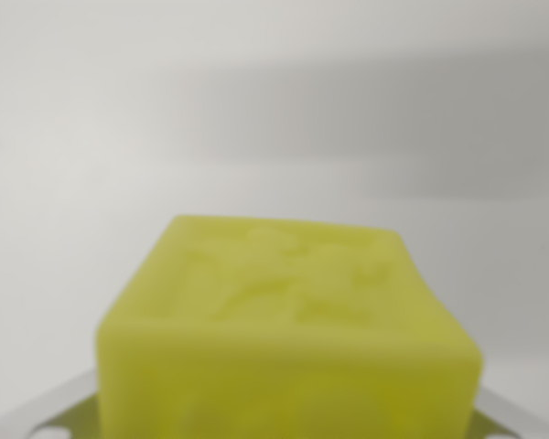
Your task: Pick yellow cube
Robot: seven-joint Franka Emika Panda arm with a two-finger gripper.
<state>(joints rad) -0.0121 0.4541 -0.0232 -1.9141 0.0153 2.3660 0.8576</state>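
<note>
A yellow cube (288, 311) with a raised pattern on its top face fills the lower middle of the wrist view, very close and blurred. My gripper (288, 425) sits at the bottom edge. One silvery finger (46, 412) lies against the cube's side at the wrist view's left, and the other finger (517, 419) lies against its side at the wrist view's right. The jaws look shut on the cube. The fingertips and the cube's underside are hidden.
Behind the cube lies a plain white surface (91, 137). A broad soft grey shadow (375, 119) crosses it in the upper right.
</note>
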